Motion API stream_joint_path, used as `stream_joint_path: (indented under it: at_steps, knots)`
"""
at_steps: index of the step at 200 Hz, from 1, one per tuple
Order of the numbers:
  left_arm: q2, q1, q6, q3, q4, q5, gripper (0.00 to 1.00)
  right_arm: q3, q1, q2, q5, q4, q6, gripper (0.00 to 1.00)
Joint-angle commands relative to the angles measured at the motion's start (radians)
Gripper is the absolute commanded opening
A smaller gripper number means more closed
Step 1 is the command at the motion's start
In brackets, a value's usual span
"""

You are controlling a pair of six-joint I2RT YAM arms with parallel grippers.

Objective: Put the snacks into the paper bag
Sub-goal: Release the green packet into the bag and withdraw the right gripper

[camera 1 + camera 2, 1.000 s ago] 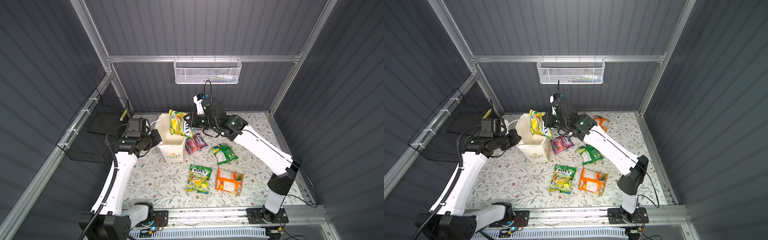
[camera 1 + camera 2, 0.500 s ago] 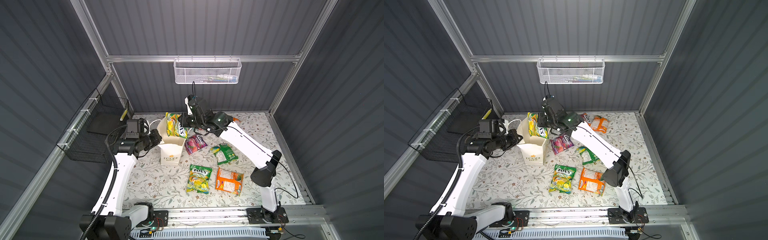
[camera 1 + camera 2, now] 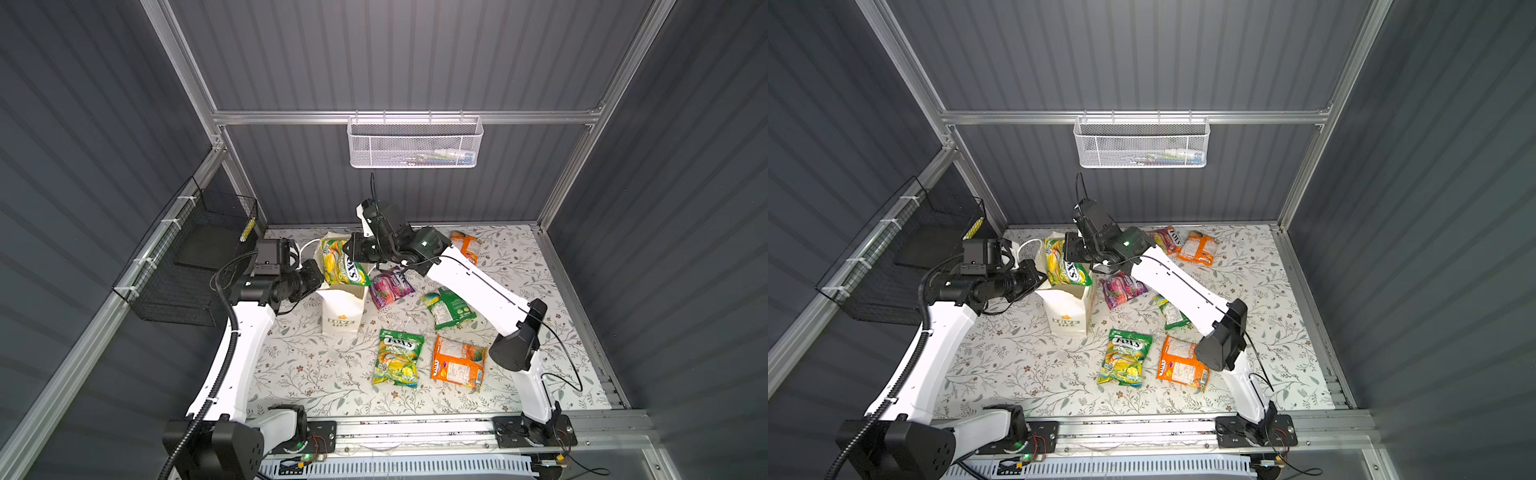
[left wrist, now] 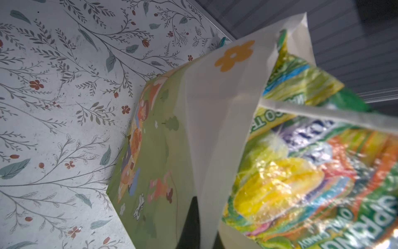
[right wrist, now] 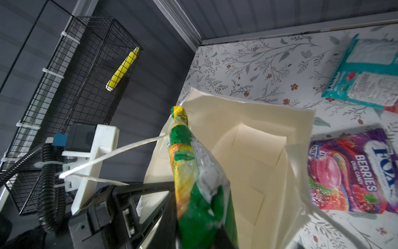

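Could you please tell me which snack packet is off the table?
The yellow-green packet held by the right gripper at the paper bag mouth; every other packet lies flat on the table.

Snack (image 3: 343,264) over open bag (image 3: 343,309) — perhaps touching

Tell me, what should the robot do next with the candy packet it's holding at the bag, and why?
Probably let go of it now, so that it drops into the bag. The right gripper pinches the yellow-green packet at the open mouth of the paper bag, with most of it above the rim. The left gripper holds the bag's wall, and the bag looks empty inside.
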Motion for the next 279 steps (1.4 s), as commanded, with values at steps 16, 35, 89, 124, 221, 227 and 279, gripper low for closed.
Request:
stream_joint_path:
  at_steps: [16, 35, 89, 124, 221, 227, 279]
  knots:
    - [0.002, 0.001, -0.004, -0.003, 0.023, 0.046, 0.00, 0.014, 0.012, -0.021, -0.021, 0.023, 0.019, 0.22]
    - [0.000, 0.001, -0.006, -0.003, 0.021, 0.039, 0.00, 0.013, 0.013, -0.034, -0.022, 0.042, 0.008, 0.28]
    - [0.016, 0.001, -0.009, -0.005, 0.010, 0.011, 0.00, 0.031, 0.012, -0.097, -0.075, 0.111, -0.069, 0.52]
    - [0.003, 0.001, -0.002, -0.001, -0.005, -0.032, 0.00, 0.025, -0.014, -0.207, -0.101, 0.079, -0.188, 0.79]
    - [-0.008, 0.002, 0.009, 0.008, -0.010, -0.049, 0.00, -1.001, -0.610, -0.692, -0.042, 0.397, -0.061, 0.99]
    - [-0.006, 0.002, 0.009, 0.007, -0.008, -0.041, 0.00, -1.047, -0.649, -0.693, -0.042, 0.427, -0.057, 0.99]
    - [-0.010, 0.008, 0.013, 0.003, 0.000, -0.035, 0.00, -1.195, -0.867, -0.508, -0.110, 0.624, -0.054, 0.99]
